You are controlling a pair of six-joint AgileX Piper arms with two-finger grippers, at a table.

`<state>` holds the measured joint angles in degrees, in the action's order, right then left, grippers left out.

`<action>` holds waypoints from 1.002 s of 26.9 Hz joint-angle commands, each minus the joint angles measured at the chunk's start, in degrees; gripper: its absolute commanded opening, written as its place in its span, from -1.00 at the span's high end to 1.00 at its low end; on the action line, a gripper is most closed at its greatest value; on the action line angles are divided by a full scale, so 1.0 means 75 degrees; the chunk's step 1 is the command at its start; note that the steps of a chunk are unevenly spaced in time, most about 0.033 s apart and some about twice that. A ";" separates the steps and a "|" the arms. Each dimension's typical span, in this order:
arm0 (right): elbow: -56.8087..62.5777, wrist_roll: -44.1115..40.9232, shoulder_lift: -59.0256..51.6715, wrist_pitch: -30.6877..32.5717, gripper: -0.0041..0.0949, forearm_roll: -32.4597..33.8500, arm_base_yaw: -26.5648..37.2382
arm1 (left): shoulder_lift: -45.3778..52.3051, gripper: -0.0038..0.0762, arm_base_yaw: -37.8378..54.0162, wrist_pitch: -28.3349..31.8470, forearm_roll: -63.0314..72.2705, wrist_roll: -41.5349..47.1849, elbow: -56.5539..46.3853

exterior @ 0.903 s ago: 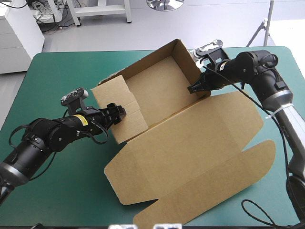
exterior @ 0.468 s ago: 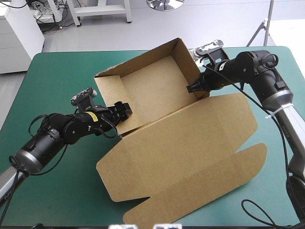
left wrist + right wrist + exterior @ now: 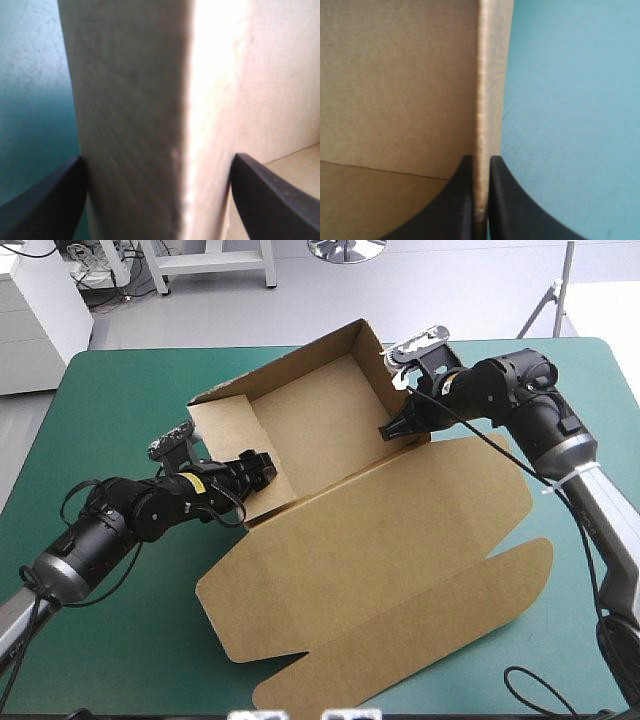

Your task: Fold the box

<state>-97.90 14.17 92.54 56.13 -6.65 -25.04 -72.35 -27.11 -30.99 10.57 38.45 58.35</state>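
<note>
The brown box (image 3: 330, 420) sits mid-table as an open tray with its walls raised. Its lid (image 3: 400, 550) lies flat toward the front right. My left gripper (image 3: 258, 468) is at the tray's front-left corner. In the left wrist view its black fingers (image 3: 45, 205) stand wide apart, and a thick brown wall (image 3: 145, 100) fills the gap between them. My right gripper (image 3: 388, 430) is at the tray's right wall. In the right wrist view that gripper (image 3: 481, 162) is pinched on the thin wall edge (image 3: 490, 75).
The teal-green cover (image 3: 120, 390) shows bare to the left of the box and along the far right (image 3: 570, 100). The lid's tab (image 3: 300, 690) reaches close to the table's front edge. Both arms lie low over the table beside the box.
The box slid and turned a little toward the left. Its left flap swung inward against the tray. My left gripper stayed at the front-left corner, and the right gripper shifted left with its wall.
</note>
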 commanded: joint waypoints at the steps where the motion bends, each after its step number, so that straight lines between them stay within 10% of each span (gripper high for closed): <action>1: -0.0235 -0.0077 -0.0327 -0.0487 0.94 -0.0411 -0.0112 | 0.0182 -0.50 -0.0059 0.0746 0.0186 0.0034 0.0253; 12: -0.0235 -0.0077 -0.0327 -0.0472 0.94 -0.0332 -0.0112 | 0.0182 -0.47 -0.0059 0.1077 0.0761 0.0057 0.0323; 22: -0.0235 -0.0143 -0.0327 -0.0486 0.94 -0.0326 -0.0112 | 0.0035 0.58 -0.0059 -0.1825 -0.1409 0.1555 0.1905; 27: -0.0235 -0.0191 -0.0327 -0.0443 0.94 -0.0326 -0.0112 | -0.0203 0.76 -0.0059 -0.2186 -0.1836 0.1955 0.1921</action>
<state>-98.00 12.47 92.55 55.09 -7.51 -25.71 -74.96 -27.11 -50.88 -3.04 51.99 70.57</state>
